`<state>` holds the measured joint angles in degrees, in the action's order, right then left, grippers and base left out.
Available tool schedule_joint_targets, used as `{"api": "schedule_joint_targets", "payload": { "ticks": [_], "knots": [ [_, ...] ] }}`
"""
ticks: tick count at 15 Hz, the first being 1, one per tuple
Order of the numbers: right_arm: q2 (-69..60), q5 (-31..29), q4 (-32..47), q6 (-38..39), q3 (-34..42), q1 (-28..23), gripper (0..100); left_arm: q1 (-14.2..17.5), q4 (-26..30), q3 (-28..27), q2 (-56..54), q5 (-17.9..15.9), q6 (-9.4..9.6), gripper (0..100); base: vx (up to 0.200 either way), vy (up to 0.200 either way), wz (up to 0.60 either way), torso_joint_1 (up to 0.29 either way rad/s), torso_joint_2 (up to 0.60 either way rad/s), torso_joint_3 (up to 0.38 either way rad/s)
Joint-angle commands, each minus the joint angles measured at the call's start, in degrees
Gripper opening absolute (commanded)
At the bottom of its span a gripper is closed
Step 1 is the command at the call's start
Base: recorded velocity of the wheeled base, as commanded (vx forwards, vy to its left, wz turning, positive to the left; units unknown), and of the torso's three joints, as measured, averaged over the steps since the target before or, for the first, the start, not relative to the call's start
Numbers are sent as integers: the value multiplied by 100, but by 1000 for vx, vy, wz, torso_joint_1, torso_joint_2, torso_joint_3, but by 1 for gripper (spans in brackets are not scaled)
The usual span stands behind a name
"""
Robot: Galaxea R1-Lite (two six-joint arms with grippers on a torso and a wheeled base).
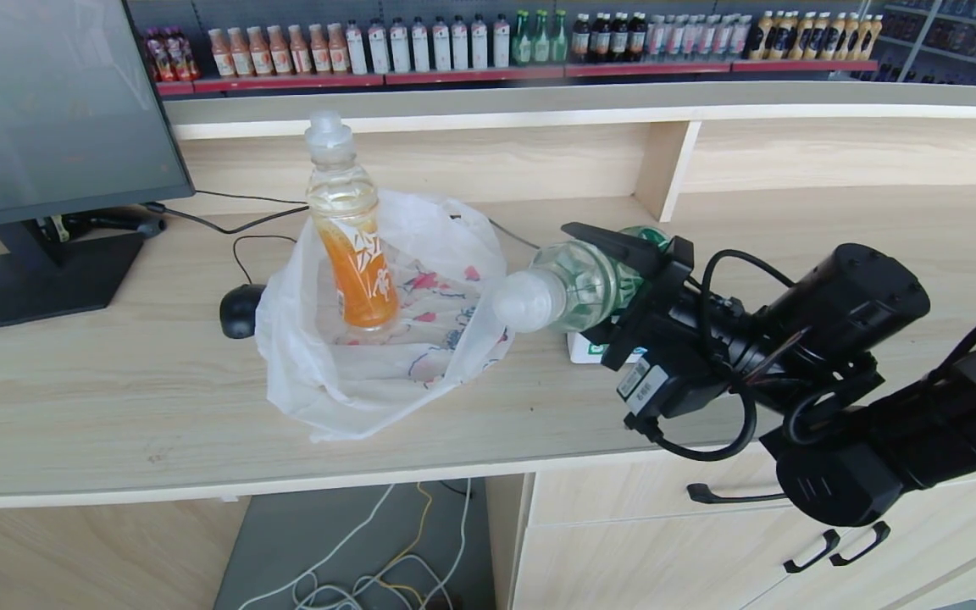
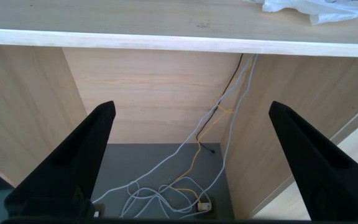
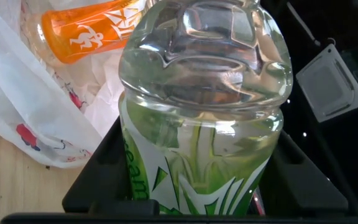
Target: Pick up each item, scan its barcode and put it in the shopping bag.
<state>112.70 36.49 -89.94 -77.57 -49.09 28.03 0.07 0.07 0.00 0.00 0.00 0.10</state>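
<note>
bright even light, soft shadows, highlights on the clear bottle [image 3: 204, 74]

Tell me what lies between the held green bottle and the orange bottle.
Only the shopping bag's side, seen in the head view; the orange bottle stands inside it.

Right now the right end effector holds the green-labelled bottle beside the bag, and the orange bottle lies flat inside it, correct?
No: the orange bottle stands upright in the bag, as the head view shows. The right end effector does hold the green-labelled bottle beside the bag.
</note>
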Motion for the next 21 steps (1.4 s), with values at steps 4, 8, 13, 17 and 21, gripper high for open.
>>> {"api": "schedule_joint_targets", "payload": {
  "ticks": [4, 8, 13, 17, 21],
  "knots": [
    [-143, -54, -6, 40, -4, 19, 0, 1, 1, 0, 0, 0, -1, 100, 0, 0, 0, 0, 0, 0],
    [-706, -98, 671, 66, -136, 27, 0, -7, 1, 0, 0, 0, -1, 100, 0, 0, 0, 0, 0, 0],
    [-1119, -476, 1348, 339, -654, 546, 0, 1, 1, 0, 0, 0, -1, 100, 0, 0, 0, 0, 0, 0],
    [-1242, -634, 1409, 1060, -646, 660, 0, 1, 1, 0, 0, 0, -1, 100, 0, 0, 0, 0, 0, 0],
    [-1172, -1346, 1146, 2703, -672, 687, 0, 1, 1, 0, 0, 0, -1, 100, 0, 0, 0, 0, 0, 0]
  ]
}}
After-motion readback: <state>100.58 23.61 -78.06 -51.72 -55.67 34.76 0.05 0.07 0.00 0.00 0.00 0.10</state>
